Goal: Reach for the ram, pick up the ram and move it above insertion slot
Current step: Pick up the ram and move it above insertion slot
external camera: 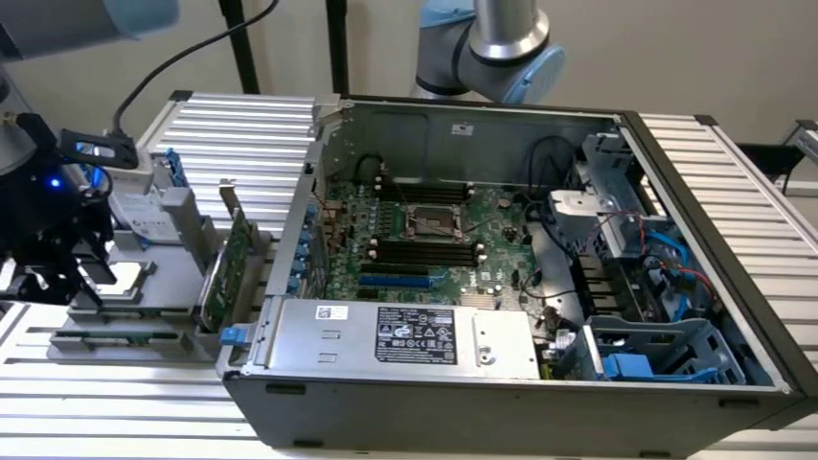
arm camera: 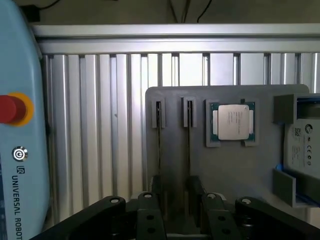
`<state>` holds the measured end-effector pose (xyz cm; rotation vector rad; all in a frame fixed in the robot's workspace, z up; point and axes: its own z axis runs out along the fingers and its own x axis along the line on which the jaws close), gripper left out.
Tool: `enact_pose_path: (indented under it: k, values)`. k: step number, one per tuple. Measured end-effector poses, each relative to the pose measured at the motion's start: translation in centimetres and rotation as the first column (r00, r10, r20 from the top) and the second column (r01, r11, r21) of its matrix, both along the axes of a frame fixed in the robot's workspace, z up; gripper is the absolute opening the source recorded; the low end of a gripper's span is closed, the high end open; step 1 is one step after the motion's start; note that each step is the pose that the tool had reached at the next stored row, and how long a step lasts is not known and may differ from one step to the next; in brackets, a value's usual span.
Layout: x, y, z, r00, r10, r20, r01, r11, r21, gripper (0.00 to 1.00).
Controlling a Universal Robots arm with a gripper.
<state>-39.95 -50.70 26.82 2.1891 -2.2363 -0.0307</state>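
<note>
At the exterior view's left, the black pincer point(external camera: 61, 280) is hanging over a grey plastic holder block point(external camera: 128, 321) that is resting on the ribbed aluminium bench point(external camera: 256, 125). In the wrist view its fingers point(arm camera: 154, 192) are standing spread with nothing between them, pointing down at the block's two narrow slots.

The ram point(arm camera: 189, 145), a long thin circuit-board stick, is sitting on edge in those slots and showing as little more than a dark line. Each slot is carrying such a line, and I cannot tell which one is meant. The pincer is touching neither.

I am judging the stick to be light and stiff but delicate. It is probably asking for a gentle pinch across its two flat faces near the middle of its upper edge, lifted straight so that it is not twisting in the slot.

Just beside the slots, a square silver processor chip point(arm camera: 232, 121) is lying in its own recess. Further right in the exterior view, a bigger green expansion card with a metal bracket point(external camera: 237, 254) is standing upright. Beyond it, the open grey computer case point(external camera: 715, 240) is showing the motherboard's black insertion slots point(external camera: 422, 251), well apart from the pincer.

The stick's faces, chips and green colour are not showing from this edge-on angle. The pincer's own black linkage is covering the near ends of both slots.
</note>
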Motion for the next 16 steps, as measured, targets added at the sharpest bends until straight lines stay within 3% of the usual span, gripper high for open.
enact_pose_path:
  k: [16]
  values:
    - [0.6,-0.64,-2.9,1.0,0.001,0.0,-0.001,1.0,0.0,0.36]
